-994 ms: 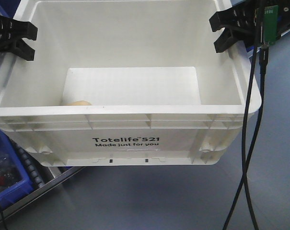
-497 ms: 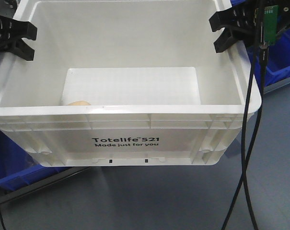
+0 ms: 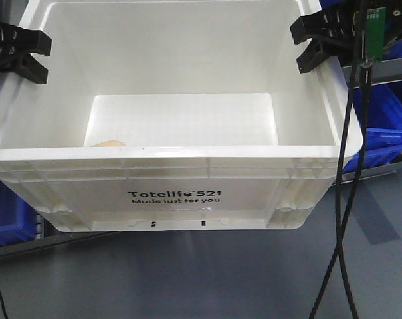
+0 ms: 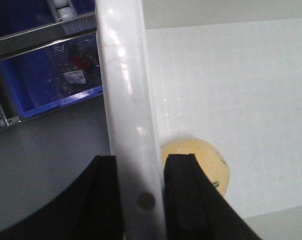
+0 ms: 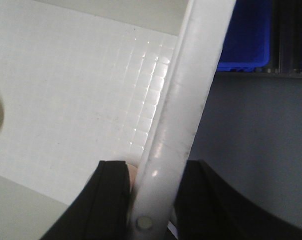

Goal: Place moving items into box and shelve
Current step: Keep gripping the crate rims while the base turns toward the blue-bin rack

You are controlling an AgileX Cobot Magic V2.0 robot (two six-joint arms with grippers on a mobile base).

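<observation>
So, box (image 3: 174, 166) is loaded and up in the air, shelving leg underway.

Left gripper (image 3: 18, 53) pinches the rim at 9 o'clock, right gripper (image 3: 320, 43) at 3; cream ball (image 4: 200, 167) sits inside near the left wall. Next: carry level toward a shelf.
</observation>
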